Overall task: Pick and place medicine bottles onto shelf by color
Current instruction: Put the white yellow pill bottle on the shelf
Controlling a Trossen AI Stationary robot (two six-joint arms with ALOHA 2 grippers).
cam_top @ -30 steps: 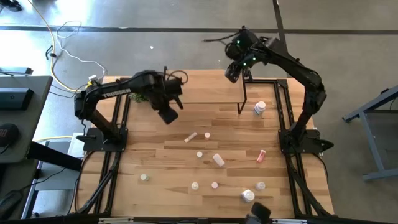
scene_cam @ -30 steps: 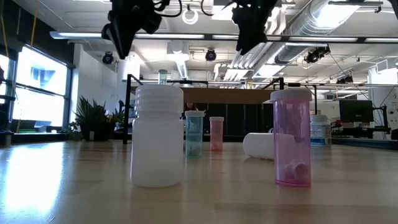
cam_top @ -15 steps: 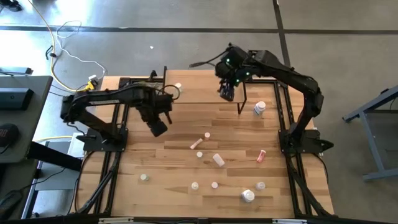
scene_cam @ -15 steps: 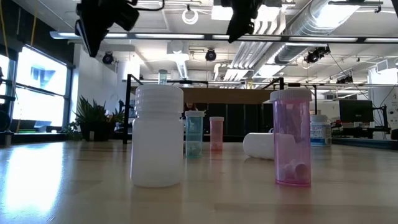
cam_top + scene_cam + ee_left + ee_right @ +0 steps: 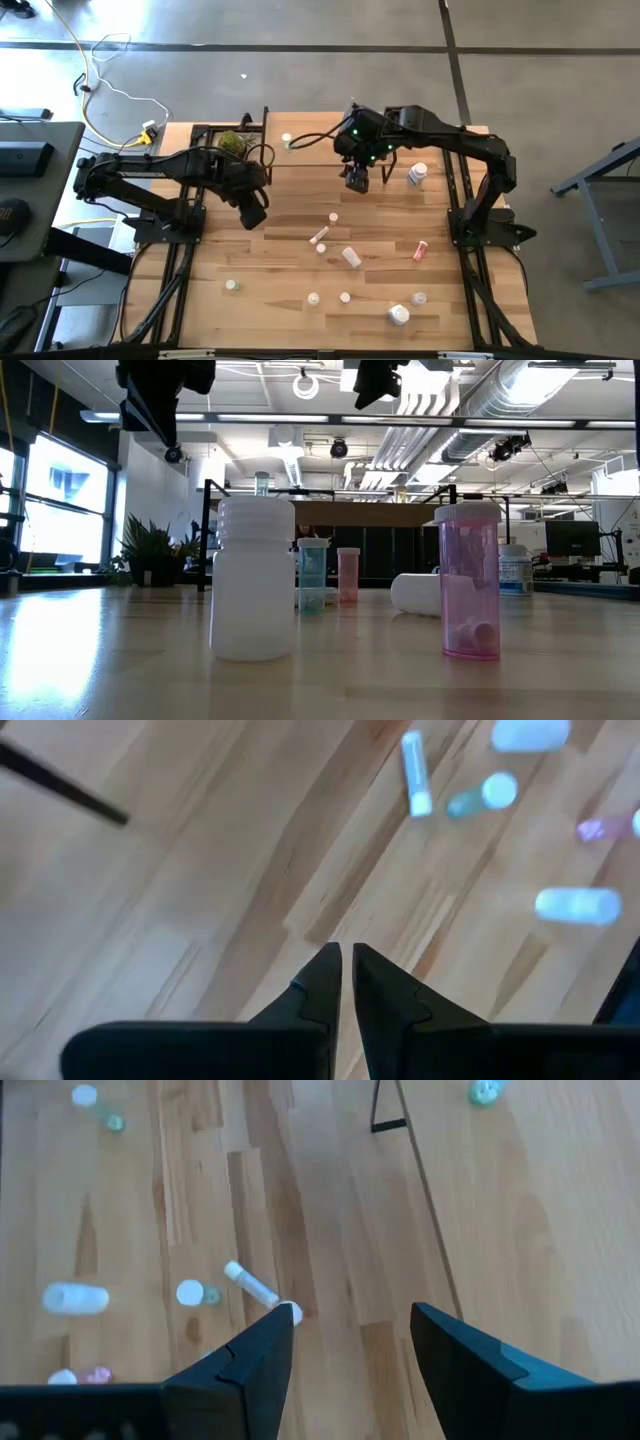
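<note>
Small medicine bottles lie scattered on the tabletop's near half: a slim white one on its side, a red one, a fat white one. A larger labelled white bottle stands at the right. One teal-green bottle stands on the light-wood shelf. My left gripper hovers shut and empty over bare wood left of the slim bottle. My right gripper hangs open and empty at the shelf's near edge, above the slim bottle.
A green plant sits at the shelf's left end. In the low view a white bottle and a pink bottle stand close to the near edge. Black arm frames run along both table sides. Bare wood lies around the left gripper.
My left gripper has moved toward the near and left edges, away from the shelf. My right gripper has swung from beyond the far edge, over the shelf, toward the table's middle. The slim white bottle has shifted slightly toward the near right.
</note>
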